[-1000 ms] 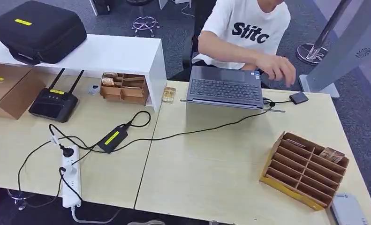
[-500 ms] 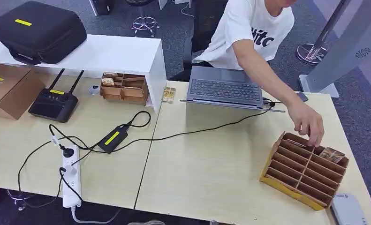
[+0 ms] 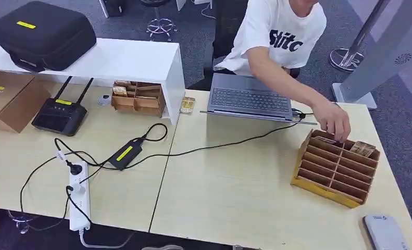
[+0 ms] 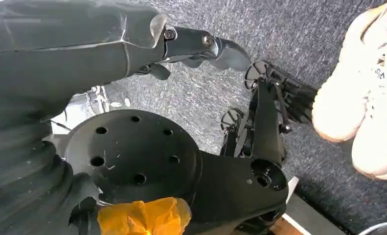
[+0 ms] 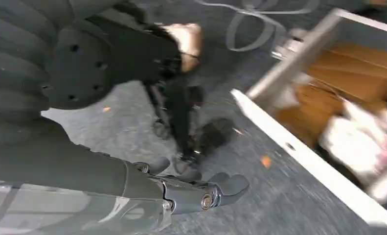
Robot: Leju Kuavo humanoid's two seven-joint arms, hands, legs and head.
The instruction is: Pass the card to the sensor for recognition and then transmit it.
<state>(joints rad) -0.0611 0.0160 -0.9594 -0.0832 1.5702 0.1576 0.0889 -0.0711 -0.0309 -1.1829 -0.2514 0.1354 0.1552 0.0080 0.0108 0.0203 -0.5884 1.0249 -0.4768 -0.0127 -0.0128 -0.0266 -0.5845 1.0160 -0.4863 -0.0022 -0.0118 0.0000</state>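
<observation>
Head view: the cards (image 3: 363, 148) are seen standing in the far right slots of a wooden slotted rack (image 3: 335, 169) at the right end of the table (image 3: 235, 187), the rack's long axis running from near right to far left. A person's hand (image 3: 335, 123) is laid on the rack's far edge, just beside the cards. A grey device (image 3: 383, 232), possibly the sensor, lies at the near right corner, just near of the rack. The rack is judged to lie forward and to the right, so the right arm is taken as the nearer one.

Left wrist view: the left hand (image 4: 201, 46) is seen hanging over grey carpet, fingers loosely curled and apart, nothing held or touched.

Right wrist view: the right hand (image 5: 201, 188) is seen blurred over the carpet, fingers loosely extended, nothing held; an open white-edged drawer or box is seen beyond it.
</observation>
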